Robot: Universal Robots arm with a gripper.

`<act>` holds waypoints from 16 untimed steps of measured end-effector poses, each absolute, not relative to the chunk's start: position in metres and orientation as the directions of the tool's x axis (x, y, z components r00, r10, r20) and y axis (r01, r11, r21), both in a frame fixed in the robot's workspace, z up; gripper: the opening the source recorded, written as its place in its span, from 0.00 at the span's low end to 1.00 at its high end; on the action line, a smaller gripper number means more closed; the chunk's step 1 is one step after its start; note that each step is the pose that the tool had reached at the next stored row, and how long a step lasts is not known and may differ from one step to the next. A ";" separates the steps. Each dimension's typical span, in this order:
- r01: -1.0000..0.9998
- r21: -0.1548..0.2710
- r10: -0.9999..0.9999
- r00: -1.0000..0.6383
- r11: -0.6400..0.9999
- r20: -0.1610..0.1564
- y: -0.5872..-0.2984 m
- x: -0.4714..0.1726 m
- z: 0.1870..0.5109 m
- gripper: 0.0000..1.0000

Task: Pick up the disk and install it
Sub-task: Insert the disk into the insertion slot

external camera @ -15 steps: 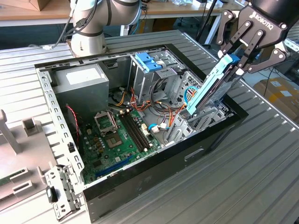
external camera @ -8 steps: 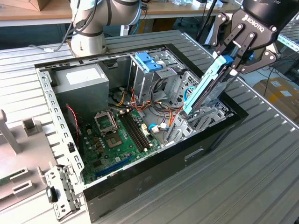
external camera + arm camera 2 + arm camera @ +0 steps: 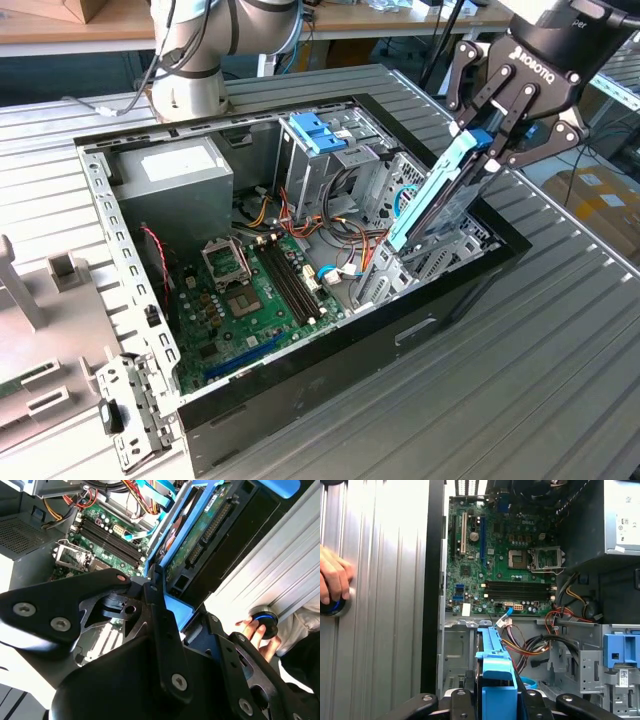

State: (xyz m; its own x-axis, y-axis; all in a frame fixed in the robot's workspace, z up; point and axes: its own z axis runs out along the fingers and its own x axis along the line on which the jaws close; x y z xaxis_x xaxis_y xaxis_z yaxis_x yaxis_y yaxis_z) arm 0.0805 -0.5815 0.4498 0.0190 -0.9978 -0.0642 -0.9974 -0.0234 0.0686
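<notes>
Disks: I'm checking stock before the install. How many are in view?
1. The disk sits tilted in the jaws of the gripper over the open case, at the exterior view's right. Another could be hidden in the drive cage.

The exterior view stands off the arm, high and at some distance, and looks down slantwise on the open computer case (image 3: 330, 345) and the slatted table (image 3: 560, 400). The first wrist view sits just behind the gripper (image 3: 495, 700) and faces straight into the case, over the blue end of the disk (image 3: 496, 677). The second wrist view is closer still, right against the black gripper links, and looks along the disk's circuit side. All three views share the motherboard (image 3: 250, 300) (image 3: 505, 570) (image 3: 110, 535). Both wrist views share a person's hand (image 3: 332, 580) (image 3: 255, 630) beside the case.
</notes>
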 end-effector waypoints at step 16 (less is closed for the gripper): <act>-0.997 0.069 -0.998 0.018 -0.023 -0.064 -0.581 0.080 0.436 0.37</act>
